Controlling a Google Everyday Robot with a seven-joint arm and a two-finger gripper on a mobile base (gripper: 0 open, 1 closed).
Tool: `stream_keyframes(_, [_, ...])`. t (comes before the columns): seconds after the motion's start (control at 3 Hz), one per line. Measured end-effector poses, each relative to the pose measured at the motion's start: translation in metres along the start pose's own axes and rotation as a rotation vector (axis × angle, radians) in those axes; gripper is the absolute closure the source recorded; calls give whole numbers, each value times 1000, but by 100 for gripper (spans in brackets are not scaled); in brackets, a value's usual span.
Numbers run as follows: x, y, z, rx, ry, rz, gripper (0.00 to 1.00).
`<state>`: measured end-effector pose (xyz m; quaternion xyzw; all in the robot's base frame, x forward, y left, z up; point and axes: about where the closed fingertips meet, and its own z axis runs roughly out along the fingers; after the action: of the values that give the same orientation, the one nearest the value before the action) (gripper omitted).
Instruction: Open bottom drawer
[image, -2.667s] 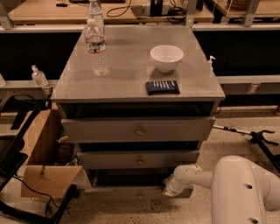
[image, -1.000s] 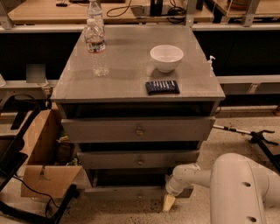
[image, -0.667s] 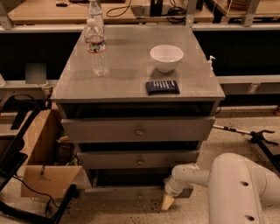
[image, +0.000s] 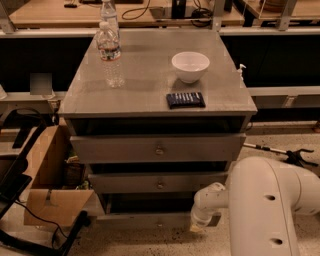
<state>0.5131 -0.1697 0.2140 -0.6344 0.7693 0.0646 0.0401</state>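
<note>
Grey cabinet top with water bottle, white bowl, dark packet, end effector low near floor

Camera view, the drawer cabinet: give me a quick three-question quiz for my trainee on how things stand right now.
1. True or false: the white bowl sits on the cabinet top.
2. Multiple choice: where is the gripper?
A. Above the top drawer
B. Low down, by the right end of the bottom drawer
C. Over the cardboard box
3. Short answer: what lies just in front of the white bowl, nearer the camera?

Key
1. True.
2. B.
3. A dark packet, flat on the cabinet top.
</note>
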Motion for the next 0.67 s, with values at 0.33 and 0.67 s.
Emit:
stream_keyframes(0.33, [14, 37, -22, -33, 75, 76, 89])
stream_keyframes(0.67, [20, 60, -26, -67, 105, 156, 100])
